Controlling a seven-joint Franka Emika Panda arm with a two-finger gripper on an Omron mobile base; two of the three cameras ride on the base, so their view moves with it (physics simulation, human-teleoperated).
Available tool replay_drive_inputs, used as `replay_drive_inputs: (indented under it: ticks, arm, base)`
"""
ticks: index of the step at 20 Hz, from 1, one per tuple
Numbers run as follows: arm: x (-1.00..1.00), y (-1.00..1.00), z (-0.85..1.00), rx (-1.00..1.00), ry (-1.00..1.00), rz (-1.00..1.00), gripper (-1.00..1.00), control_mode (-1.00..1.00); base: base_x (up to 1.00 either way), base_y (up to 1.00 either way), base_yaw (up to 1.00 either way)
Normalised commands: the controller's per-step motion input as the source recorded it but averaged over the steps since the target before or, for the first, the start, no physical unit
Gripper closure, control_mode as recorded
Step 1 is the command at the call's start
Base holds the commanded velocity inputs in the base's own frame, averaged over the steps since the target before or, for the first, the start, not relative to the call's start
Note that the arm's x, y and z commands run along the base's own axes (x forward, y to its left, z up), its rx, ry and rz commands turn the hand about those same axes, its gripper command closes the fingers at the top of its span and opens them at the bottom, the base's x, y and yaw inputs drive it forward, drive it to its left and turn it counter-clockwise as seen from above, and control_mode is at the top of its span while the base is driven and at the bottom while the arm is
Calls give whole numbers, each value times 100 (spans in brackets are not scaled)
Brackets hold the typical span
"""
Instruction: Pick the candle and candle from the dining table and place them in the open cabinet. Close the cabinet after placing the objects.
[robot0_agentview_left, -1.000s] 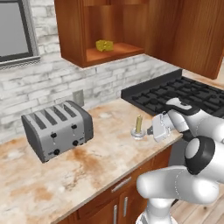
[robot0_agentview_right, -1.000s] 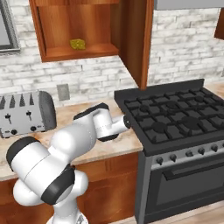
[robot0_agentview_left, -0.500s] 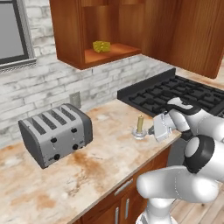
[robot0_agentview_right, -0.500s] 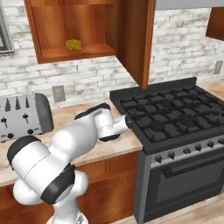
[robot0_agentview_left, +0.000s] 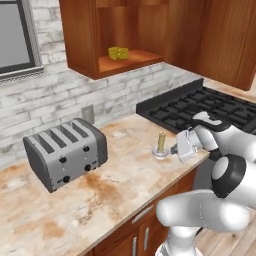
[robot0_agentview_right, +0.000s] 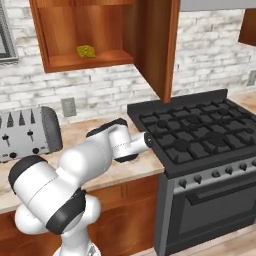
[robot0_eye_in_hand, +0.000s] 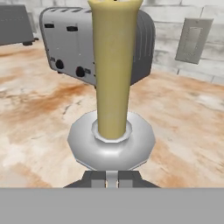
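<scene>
One candle (robot0_agentview_left: 161, 141) still clamped in jaws; base barely shifted, cabinet (robot0_agentview_left: 120, 35) no nearer

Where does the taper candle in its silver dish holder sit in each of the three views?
Left base view: taper candle right of centre above the counter, in the gripper.
Right base view: hidden behind the arm.
Hand view: centre, upright, close up.
Shared landmark: the toaster.
</scene>
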Motion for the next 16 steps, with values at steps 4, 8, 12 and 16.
replay_drive_inputs:
  ticks: [4,8,12,16]
  arm:
    - [0,0,0,0,0,0,100,100]
    - [0,0,0,0,0,0,100,100]
    - [0,0,0,0,0,0,100,100]
    - [0,0,0,0,0,0,100,100]
  base:
    - [48,2,21]
    - [40,1,25]
    - [44,0,27]
    - [45,0,30]
